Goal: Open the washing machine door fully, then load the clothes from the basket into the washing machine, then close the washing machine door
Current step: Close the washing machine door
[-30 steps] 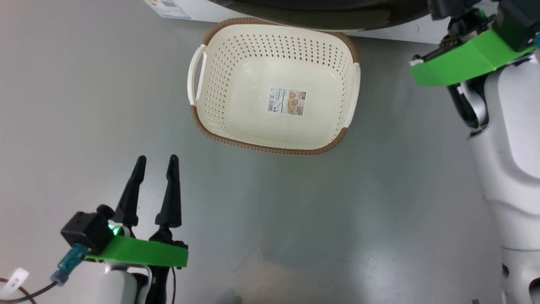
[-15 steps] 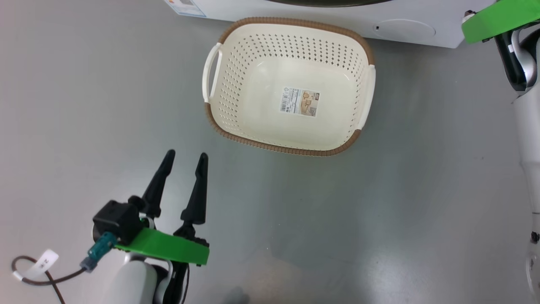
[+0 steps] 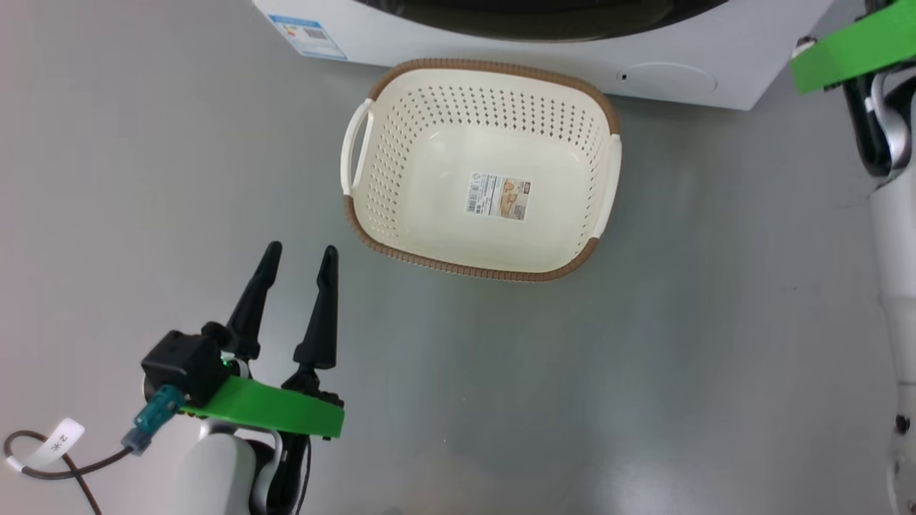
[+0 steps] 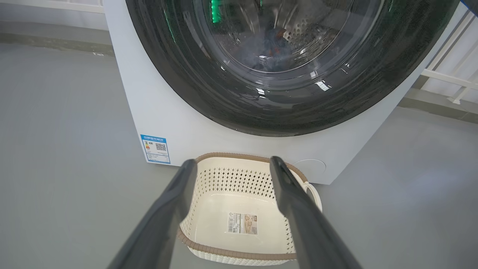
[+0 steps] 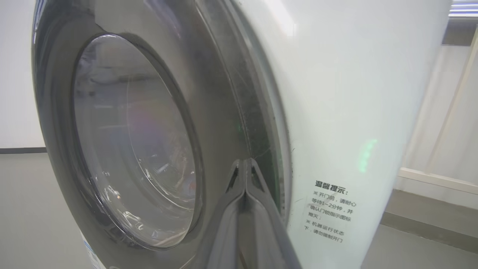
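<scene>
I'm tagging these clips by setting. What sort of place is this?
Probably a laundry corner in a lab or test room rather than a home: a white front-loading washing machine, an empty perforated basket set before it, and a bare grey floor all around.

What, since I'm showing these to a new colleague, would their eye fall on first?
The huge glossy black washing machine door in the left wrist view, a dark blue bundle, likely the clothes, behind its glass. Then the empty cream basket on the floor just before the washing machine. The left gripper hangs open near it; the right gripper, shut, points at the door's edge.
</scene>
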Robot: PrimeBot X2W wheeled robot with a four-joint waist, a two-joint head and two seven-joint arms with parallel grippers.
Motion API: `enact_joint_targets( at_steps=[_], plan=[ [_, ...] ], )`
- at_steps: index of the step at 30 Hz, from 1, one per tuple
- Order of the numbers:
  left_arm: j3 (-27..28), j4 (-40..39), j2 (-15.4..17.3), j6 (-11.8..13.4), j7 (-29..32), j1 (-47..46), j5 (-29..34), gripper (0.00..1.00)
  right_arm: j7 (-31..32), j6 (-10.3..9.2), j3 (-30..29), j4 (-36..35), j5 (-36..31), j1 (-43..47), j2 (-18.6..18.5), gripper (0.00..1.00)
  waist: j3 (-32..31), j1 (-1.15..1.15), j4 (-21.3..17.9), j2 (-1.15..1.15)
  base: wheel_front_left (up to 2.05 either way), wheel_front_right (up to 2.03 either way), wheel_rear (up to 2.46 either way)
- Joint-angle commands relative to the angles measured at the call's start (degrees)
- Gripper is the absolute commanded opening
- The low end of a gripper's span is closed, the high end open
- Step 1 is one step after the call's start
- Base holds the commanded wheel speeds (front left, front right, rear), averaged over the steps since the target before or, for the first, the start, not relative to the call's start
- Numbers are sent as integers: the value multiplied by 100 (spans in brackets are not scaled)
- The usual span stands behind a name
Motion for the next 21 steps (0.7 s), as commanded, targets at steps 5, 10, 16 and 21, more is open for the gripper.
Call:
enact_joint_targets(
  at_steps=[5,10,16,21],
  plan=[
    [296,-47,156,-17,-46,176,-13,100,22,-33,175,-607,275,804,304,34,-465,0,-297,0,0,0,0],
    [258,246,211,-17,-46,376,-286,100,22,-33,297,-1060,440,1645,420,100,-923,0,-563,0,0,0,0],
    [309,407,326,-17,-46,638,-432,100,22,-33,153,-1372,471,2854,642,100,-1569,0,-913,0,0,0,0],
    [446,473,428,-17,-46,980,-433,100,22,-33,111,-1546,573,3847,792,100,-2104,0,-1166,0,0,0,0]
  ],
)
